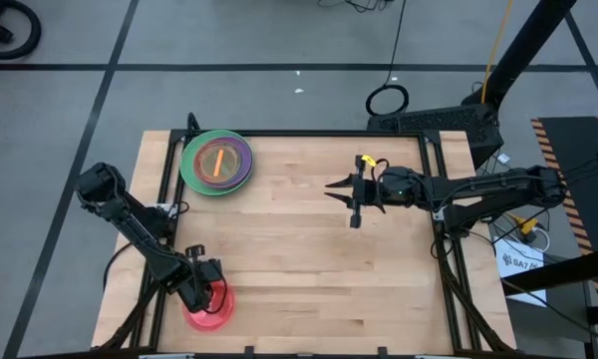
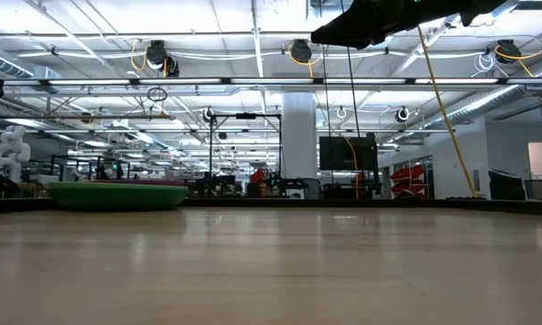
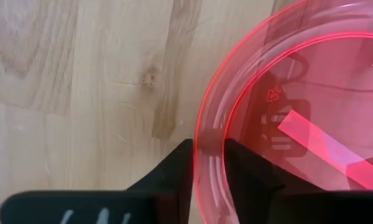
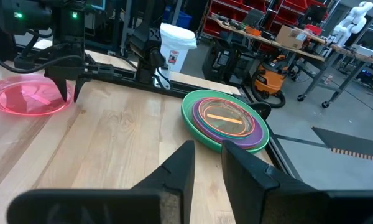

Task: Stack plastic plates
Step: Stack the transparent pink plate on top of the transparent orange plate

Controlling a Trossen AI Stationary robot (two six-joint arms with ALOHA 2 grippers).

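Note:
A translucent pink plate (image 1: 213, 311) lies flat at the table's near left corner. My left gripper (image 3: 208, 168) points down over the plate's far rim and is closing on it. At the far left sits a stack (image 1: 217, 162): a green plate at the bottom, a purple one on it and a translucent orange one (image 4: 227, 118) on top. My right gripper (image 4: 206, 163) hovers level above the table's middle, pointing toward the left edge. Its fingers stand a narrow gap apart with nothing between them. My left gripper is closing on the pink plate's rim (image 3: 206, 134) on the side toward the table's far edge. One finger (image 3: 177, 171) is outside the rim, and the other (image 3: 248, 171) is inside and shows through the plastic. The fingers come from above, pointing down. The plate lies flat on the table.
Black frame rails (image 1: 309, 134) run along the table's far edge and both sides. Bare wood (image 1: 309, 259) stretches between the pink plate and the stack and across the middle and right. Beyond the far left corner stand a white bin (image 4: 176, 42) and workshop clutter.

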